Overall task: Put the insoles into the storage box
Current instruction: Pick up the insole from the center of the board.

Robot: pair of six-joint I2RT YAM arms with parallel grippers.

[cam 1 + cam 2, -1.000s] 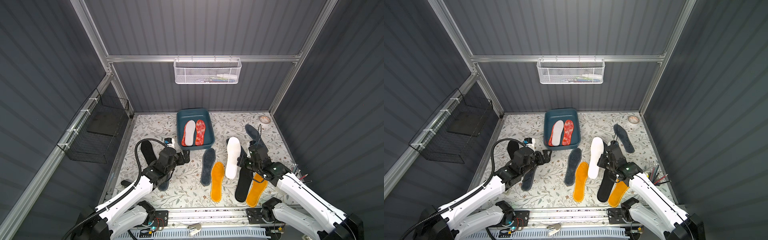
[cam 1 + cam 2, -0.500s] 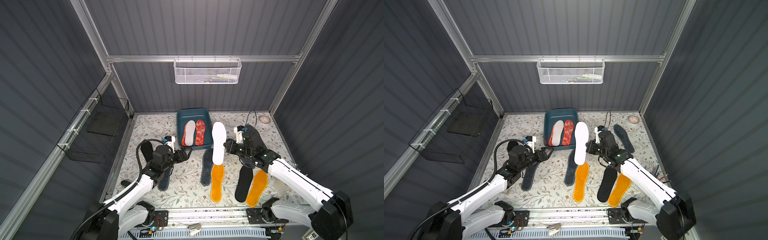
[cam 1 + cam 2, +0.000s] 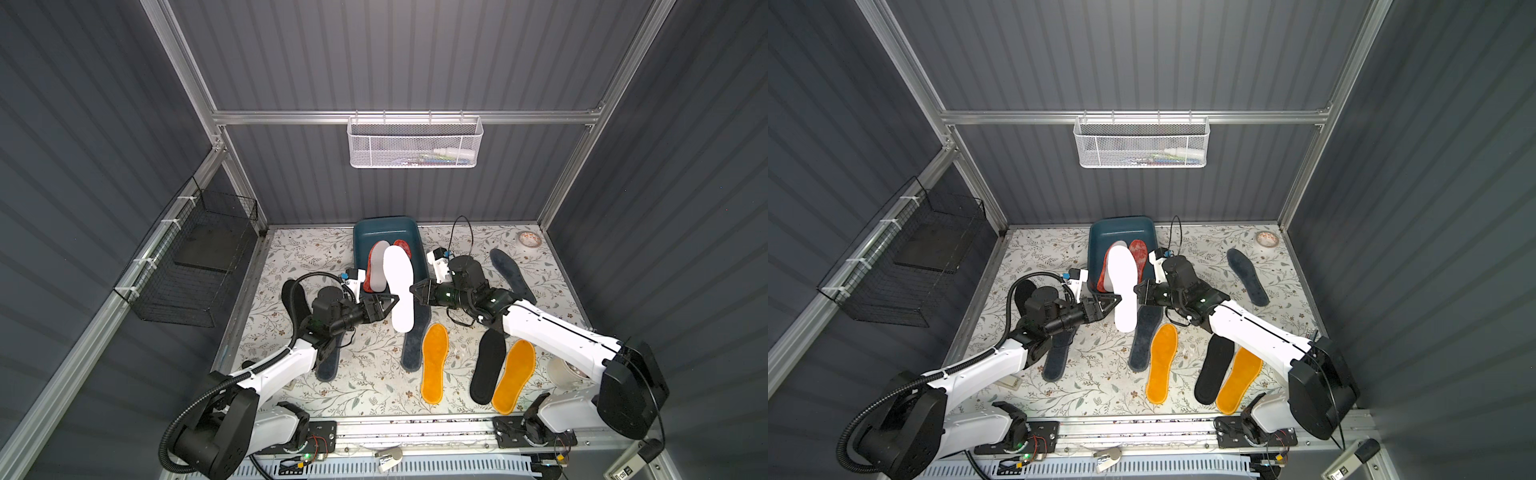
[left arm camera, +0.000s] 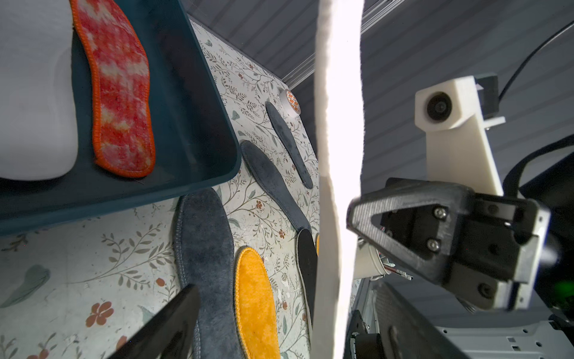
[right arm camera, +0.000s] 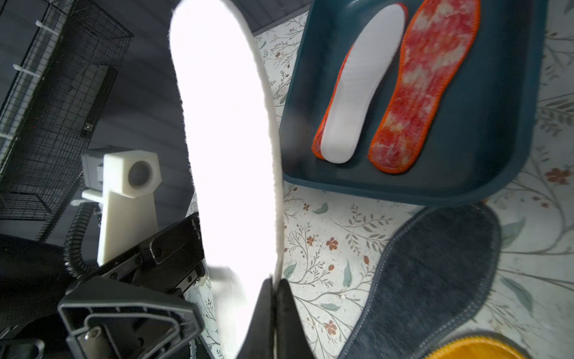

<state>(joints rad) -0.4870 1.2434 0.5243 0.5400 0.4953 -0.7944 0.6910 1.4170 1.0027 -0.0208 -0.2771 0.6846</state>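
In both top views the white insole (image 3: 398,286) is off the table (image 3: 299,257) and in the air, pinched at one long edge by the right gripper (image 3: 417,291). A second ago it was already held above the others. Now its wide end overlaps the near rim of the box (image 3: 365,232) and its narrow end hangs over a grey insole (image 3: 411,351). The left gripper (image 3: 388,306) has come in from the opposite side to meet it at mid-length. The boxed insoles (image 3: 377,268) are a white one lying on a red one, with another red beside it. Two orange (image 3: 434,361), one black (image 3: 486,365) and several dark ones are on the table.

In the left wrist view the white insole (image 4: 337,155) stands edge-on. The left gripper's fingers (image 4: 174,320) are spread wide, one on each side of it, and neither is seen to touch. The right gripper (image 4: 352,214) reaches the insole from the far side.

In the right wrist view the right gripper (image 5: 273,295) is pressed together on the insole's rim, with only that thin edge between its tips. The box (image 5: 497,93) lies just beyond, with free floor beside the red insole.

The lift and carry look done, but the drop is not: the insole is above the box's edge, not in it. I judge this a handover or a two-handed steadying. The soft pad could sag or twist if one grip lets go early.
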